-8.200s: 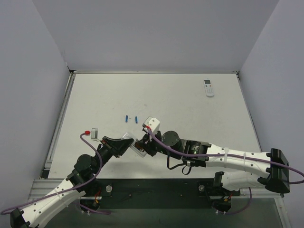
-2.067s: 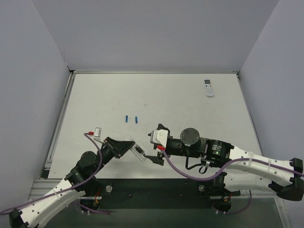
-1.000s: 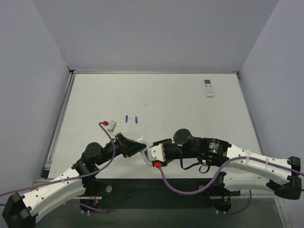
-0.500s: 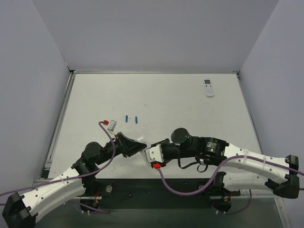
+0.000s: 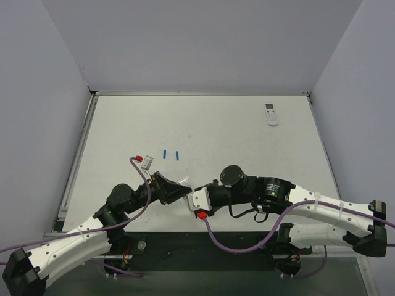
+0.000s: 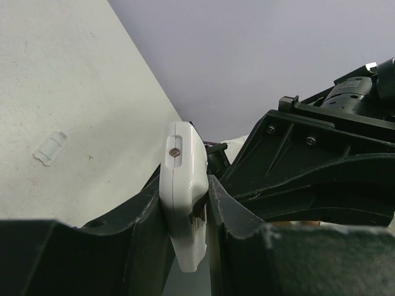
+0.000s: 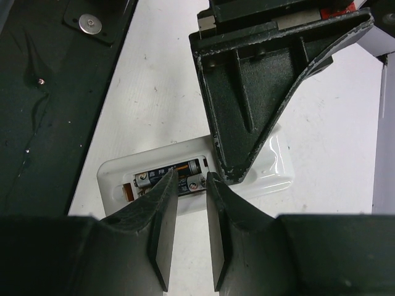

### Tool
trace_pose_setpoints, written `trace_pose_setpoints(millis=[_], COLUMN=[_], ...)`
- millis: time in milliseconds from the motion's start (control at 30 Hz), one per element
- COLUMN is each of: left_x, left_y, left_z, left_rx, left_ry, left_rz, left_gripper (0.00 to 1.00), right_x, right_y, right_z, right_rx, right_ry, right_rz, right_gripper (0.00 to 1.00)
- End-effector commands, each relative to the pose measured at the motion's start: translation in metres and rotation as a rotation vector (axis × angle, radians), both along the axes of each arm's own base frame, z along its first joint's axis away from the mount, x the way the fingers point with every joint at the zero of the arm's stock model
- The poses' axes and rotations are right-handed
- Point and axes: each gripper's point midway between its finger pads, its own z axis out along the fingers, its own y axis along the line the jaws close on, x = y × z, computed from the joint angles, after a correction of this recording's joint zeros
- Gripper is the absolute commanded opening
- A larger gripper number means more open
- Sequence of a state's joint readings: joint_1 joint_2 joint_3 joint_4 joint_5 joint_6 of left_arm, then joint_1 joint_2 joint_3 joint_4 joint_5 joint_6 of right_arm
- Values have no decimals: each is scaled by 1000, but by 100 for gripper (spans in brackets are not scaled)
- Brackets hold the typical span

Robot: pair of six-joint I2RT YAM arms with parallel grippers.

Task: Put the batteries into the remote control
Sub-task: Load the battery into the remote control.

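My left gripper (image 5: pixel 172 189) (image 6: pixel 185 192) is shut on the remote control (image 5: pixel 183 183) (image 6: pixel 182 179), a slim white body held edge-on near the table's front. The right wrist view looks onto the remote's back (image 7: pixel 274 168). Its compartment lies open with two black-and-copper cells (image 7: pixel 176 170) inside. My right gripper (image 5: pixel 189 195) (image 7: pixel 190 176) hovers over those cells, its fingers a narrow gap apart with nothing between them. Two blue batteries (image 5: pixel 165 153) (image 5: pixel 177 155) lie side by side on the table beyond both grippers.
A second white remote (image 5: pixel 270 114) lies at the far right of the table. A small clear plastic piece (image 6: pixel 50 147) rests on the white tabletop (image 5: pixel 234 139) to the left of the held remote. The dark base plate (image 7: pixel 49 92) borders the table's near edge.
My right gripper's fingers have drawn further apart and edged slightly left toward the held remote. The left arm and the remote have moved to the right.
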State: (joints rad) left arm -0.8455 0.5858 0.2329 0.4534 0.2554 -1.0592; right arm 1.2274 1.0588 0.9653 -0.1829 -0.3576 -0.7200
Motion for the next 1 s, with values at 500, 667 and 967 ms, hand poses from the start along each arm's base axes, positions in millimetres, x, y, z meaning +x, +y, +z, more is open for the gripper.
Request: trace_pose_setpoints(millis=[500,667,967], left_x=[-6,-7,-12], left_y=[4,5,12], left_z=[56,65,92], left_rx=[-129,-159,-231], left_ry=[-115,-128,-181], left_rz=[-5,-5,0], left_gripper=[0,0,0], right_x=[-5,-9,-11], right_y=[-1,-4,-12], right_z=[-3,-12,-40], right_rx=[-11,-36,-110], right_ry=[46,76,126], right_rz=[26,32,9], right_gripper=[12,9,5])
